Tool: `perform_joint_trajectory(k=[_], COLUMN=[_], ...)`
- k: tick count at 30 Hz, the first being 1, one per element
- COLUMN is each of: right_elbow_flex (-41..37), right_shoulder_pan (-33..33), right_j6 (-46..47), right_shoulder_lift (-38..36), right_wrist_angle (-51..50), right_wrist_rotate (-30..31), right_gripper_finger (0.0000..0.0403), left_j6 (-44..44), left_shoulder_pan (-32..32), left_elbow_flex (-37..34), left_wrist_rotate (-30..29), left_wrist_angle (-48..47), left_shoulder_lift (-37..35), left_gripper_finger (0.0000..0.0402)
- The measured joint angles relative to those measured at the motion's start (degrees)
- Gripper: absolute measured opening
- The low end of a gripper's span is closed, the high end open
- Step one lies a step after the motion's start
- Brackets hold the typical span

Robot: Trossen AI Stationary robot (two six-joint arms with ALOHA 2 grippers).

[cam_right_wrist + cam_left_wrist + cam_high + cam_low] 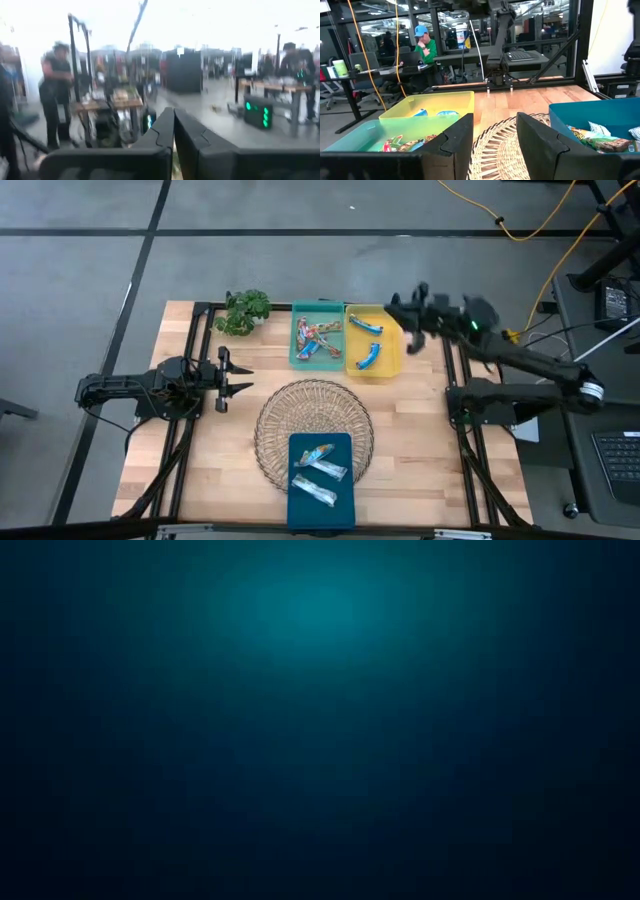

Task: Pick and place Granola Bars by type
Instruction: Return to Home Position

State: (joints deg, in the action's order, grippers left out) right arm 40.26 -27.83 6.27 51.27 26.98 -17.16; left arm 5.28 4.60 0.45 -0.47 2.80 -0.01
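Granola bars lie sorted in three trays. Red-orange ones [316, 338] are in the green tray [296, 350], blue ones [367, 356] in the yellow tray [390, 365], silvery white ones [320, 471] in the dark blue tray [320, 520]. The dark blue tray rests on the near part of the round wicker basket [300, 405]. My left gripper [228, 376] waits open at the table's left, pointing at the basket. My right gripper [398, 310] hangs raised over the yellow tray's far right corner, shut and empty; in the right wrist view [173, 125] its fingers meet. The low view is dark.
A small potted plant [245, 310] stands at the far left of the table, beside the green tray. Bare wood lies left and right of the basket. In the left wrist view the basket [500, 145] is just ahead of the fingers. People sit and stand in the room beyond.
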Motion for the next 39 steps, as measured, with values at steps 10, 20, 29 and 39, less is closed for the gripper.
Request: perform_joint_trajectory(k=[10, 20, 29, 39], right_elbow_flex=[-10.03, -31.10, -38.22, -39.88], right_shoulder_pan=[25.91, 23.77, 32.49, 32.25], right_j6=[-8.08, 2.89, -3.56, -3.85], right_shoulder_lift=[-11.65, -25.55, -35.49, -40.14], right_wrist_angle=[0.72, 12.74, 12.31, -7.23], right_wrist_rotate=[18.65, 8.33, 6.43, 8.09], right_gripper_finger=[0.0016, 0.0016, 0.0016, 0.0016], left_j6=[0.00, 0.00, 0.00, 0.00], left_shoulder_pan=[0.00, 0.00, 0.02, 0.02], left_elbow_flex=[0.00, 0.00, 0.00, 0.00], left_wrist_rotate=[0.02, 0.02, 0.04, 0.04], left_wrist_angle=[-0.01, 0.01, 0.00, -0.01], left_shoulder_lift=[0.00, 0.00, 0.00, 0.00], left_gripper_finger=[0.0143, 0.0143, 0.0143, 0.0143])
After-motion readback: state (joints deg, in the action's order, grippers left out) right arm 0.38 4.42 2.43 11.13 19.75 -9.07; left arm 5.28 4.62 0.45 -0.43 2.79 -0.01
